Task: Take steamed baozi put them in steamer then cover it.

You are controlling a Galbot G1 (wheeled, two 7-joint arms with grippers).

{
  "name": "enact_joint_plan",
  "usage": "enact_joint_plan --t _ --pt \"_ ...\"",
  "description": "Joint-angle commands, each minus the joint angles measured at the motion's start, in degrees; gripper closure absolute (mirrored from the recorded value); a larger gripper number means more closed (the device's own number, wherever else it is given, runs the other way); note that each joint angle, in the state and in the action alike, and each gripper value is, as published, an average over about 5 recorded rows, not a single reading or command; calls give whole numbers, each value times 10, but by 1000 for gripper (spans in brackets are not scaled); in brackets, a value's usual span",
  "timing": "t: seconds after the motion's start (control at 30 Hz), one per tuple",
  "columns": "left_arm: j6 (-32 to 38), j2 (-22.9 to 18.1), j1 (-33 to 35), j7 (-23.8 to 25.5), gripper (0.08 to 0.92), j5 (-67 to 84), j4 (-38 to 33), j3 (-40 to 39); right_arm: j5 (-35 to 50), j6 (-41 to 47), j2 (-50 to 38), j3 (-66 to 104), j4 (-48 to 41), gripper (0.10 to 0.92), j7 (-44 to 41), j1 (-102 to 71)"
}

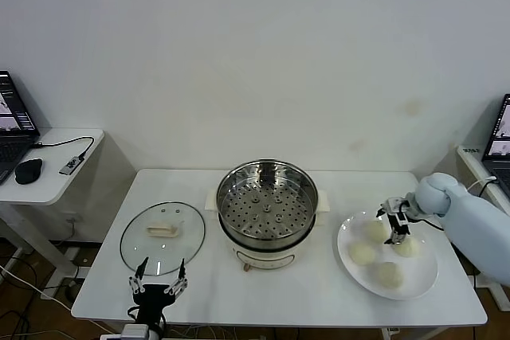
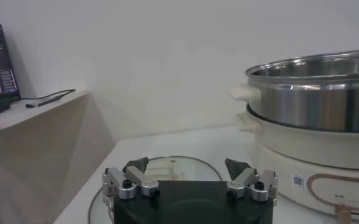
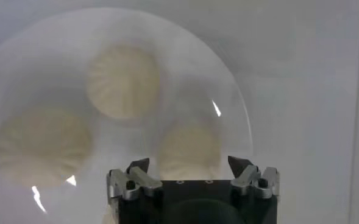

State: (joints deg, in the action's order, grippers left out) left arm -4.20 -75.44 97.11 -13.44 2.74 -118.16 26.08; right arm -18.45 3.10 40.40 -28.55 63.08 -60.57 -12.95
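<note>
Lower right: right end effector [image 1: 396, 228] down among four steamed baozi [image 1: 363, 254] on white plate [image 1: 422, 278], fingers spread. Centre: steamer [image 1: 266, 201], uncovered. Lower left: cover [image 1: 162, 237] flat on surface [image 1: 319, 288], left end effector [image 1: 158, 284] spread beside.

My right arm reaches in from the side, wrist bent down — its gripper [image 1: 396, 231] points downward, fingers spread. My left gripper [image 1: 158, 279] sits parked low and near, jaws wide open.

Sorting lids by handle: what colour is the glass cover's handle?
Cream-white handle on the cover, clearest in the head view.
</note>
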Motion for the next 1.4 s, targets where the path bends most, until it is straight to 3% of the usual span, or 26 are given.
enact_joint_plan --t 0.03,0.27,0.5,1.07,1.4 --pt "0 0 0 0 177 0 -1 0 -8 2 11 -11 -16 329 -2 9" --pt "0 0 1 -1 177 0 -1 2 -7 3 7 -13 -13 408 -5 11" --pt "-2 5 0 -1 177 16 0 6 15 6 -24 -28 26 425 -7 25" --pt "6 16 -11 -18 177 90 6 15 206 43 -178 -120 225 423 -20 217" --pt "4 21 -20 -18 177 102 16 7 292 41 -111 -306 249 421 -2 455"
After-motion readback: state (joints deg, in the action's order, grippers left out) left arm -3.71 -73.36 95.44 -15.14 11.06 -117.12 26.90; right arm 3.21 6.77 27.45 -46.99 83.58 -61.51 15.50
